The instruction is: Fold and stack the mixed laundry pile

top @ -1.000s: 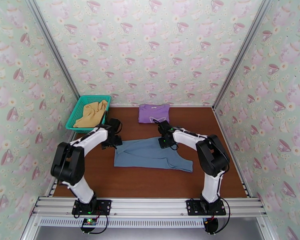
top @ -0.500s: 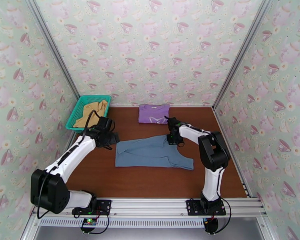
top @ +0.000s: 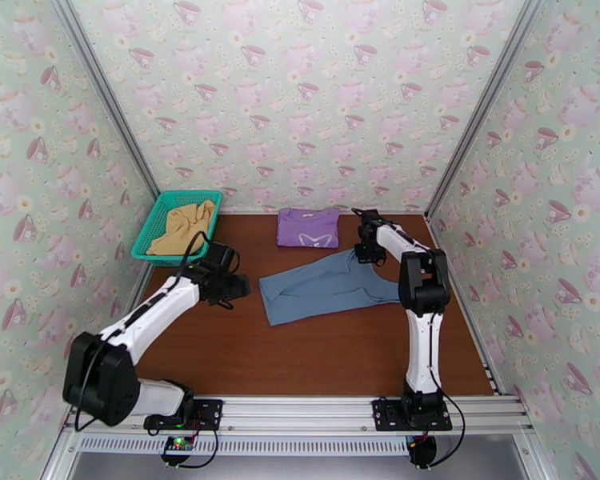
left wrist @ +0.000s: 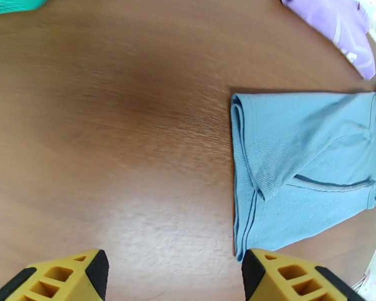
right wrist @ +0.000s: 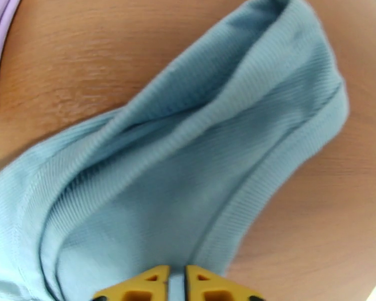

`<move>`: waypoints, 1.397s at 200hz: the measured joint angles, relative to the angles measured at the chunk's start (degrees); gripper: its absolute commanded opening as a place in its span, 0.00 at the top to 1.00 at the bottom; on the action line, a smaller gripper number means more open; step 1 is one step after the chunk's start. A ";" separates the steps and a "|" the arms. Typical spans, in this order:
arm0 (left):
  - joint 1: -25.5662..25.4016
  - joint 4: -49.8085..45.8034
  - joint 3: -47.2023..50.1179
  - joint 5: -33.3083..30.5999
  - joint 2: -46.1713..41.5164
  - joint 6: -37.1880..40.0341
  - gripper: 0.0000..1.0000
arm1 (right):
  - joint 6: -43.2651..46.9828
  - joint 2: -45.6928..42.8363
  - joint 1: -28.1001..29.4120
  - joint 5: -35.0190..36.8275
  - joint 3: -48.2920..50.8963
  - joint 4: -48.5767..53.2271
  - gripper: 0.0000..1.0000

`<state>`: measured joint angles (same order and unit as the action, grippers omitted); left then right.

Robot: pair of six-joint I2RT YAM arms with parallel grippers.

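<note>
The grey-blue piece (top: 324, 286) lies folded and slanted on the brown table (top: 220, 346). My right gripper (top: 367, 254) is shut on its far right end, and the right wrist view shows the ribbed cloth (right wrist: 188, 161) pinched between the yellow fingertips (right wrist: 138, 286). My left gripper (top: 233, 288) stands open over bare wood, just left of the piece's left edge (left wrist: 298, 166), with nothing between its fingers (left wrist: 62, 277). The purple T-shirt (top: 308, 227) lies folded at the back middle. The mustard-yellow piece (top: 184, 226) sits crumpled in the basket.
A teal mesh basket (top: 158, 220) stands at the back left corner by the wall. Patterned walls close the table on three sides. Bare wood stretches across the near half of the table.
The right gripper has pulled the grey-blue piece toward the back right, so it now lies slanted. Its left edge has slid away from the left gripper, which stayed at roughly the same spot.
</note>
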<state>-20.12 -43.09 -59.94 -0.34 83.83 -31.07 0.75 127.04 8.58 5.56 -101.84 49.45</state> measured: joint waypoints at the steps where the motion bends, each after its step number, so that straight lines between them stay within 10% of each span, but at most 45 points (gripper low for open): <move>1: -0.02 0.22 -0.09 0.02 0.35 0.00 0.25 | -0.07 -0.22 0.04 0.00 0.20 0.00 0.65; 32: -0.07 2.49 -5.11 0.79 9.62 1.05 0.28 | 0.98 -15.61 5.60 1.07 12.66 -1.29 0.53; 67: -0.13 7.06 -10.88 2.73 18.82 2.60 0.30 | -1.55 -31.61 25.40 3.13 21.29 -4.24 0.47; 124: -0.61 11.32 -14.05 7.26 27.76 4.37 0.37 | -11.30 -22.03 50.23 4.61 20.39 -6.97 0.35; 197: -0.83 12.33 -15.10 8.09 29.94 4.70 0.58 | -20.06 -7.52 53.37 9.38 12.00 -6.21 0.39; 279: -0.76 15.54 -16.68 11.65 32.41 4.61 1.00 | -23.45 -1.99 52.89 9.11 8.44 -6.82 0.76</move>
<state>-20.88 -27.55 -76.62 11.31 116.25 -26.46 -22.70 125.05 61.47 14.68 -93.41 42.63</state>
